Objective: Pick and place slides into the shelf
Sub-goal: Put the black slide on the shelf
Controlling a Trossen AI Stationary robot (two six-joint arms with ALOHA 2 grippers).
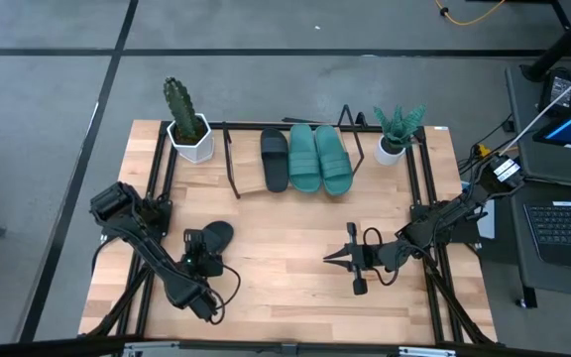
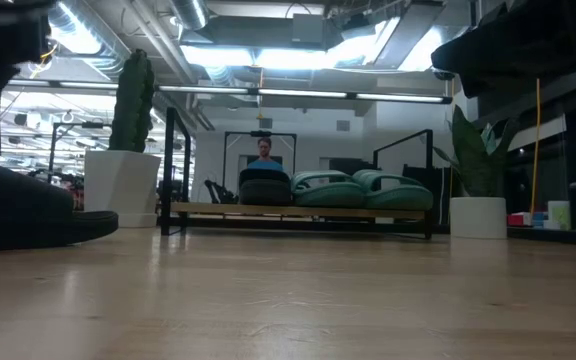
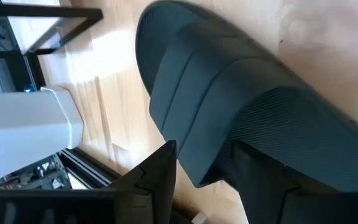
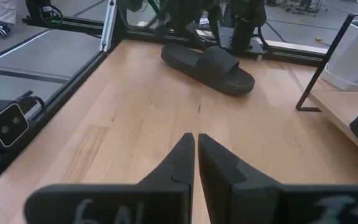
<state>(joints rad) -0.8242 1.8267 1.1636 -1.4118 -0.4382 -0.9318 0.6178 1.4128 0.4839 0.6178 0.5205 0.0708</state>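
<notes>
We see the slanted light-wood shelf in its thin black wire frame [image 1: 251,183] at the twelve o'clock side of the wooden tabletop [image 1: 285,297]. Three slides rest on it side by side: one rubbery black slide with a wide strap [image 1: 275,159] toward nine o'clock, and two teal-green slides [image 1: 319,157] just beside it toward three o'clock, touching each other. The part of the shelf at nine o'clock of the black one is bare board. In the low view the same three show in a row on the board, black [image 2: 265,186] then teal [image 2: 360,189].

The fourth slide, a black one [image 1: 212,237], lies on the tabletop at about eight o'clock from the table's middle, well apart from the shelf. The left gripper [image 1: 198,256] is at one end of it, fingers partly open on either side of the slide's edge; in the left wrist view the dark sandal [image 3: 241,118] fills most of the picture, with one finger [image 3: 157,180] alongside it. We cannot tell whether the fingers press on it.

The right gripper [image 1: 333,258] hangs over bare wood at about four o'clock, its fingertips [image 4: 179,163] nearly touching and holding nothing, pointed toward the loose black slide [image 4: 207,67].

A white pot with a tall cactus [image 1: 185,124] stands at the shelf's nine o'clock end, and a white pot with a spiky green plant [image 1: 395,134] at its three o'clock end.
</notes>
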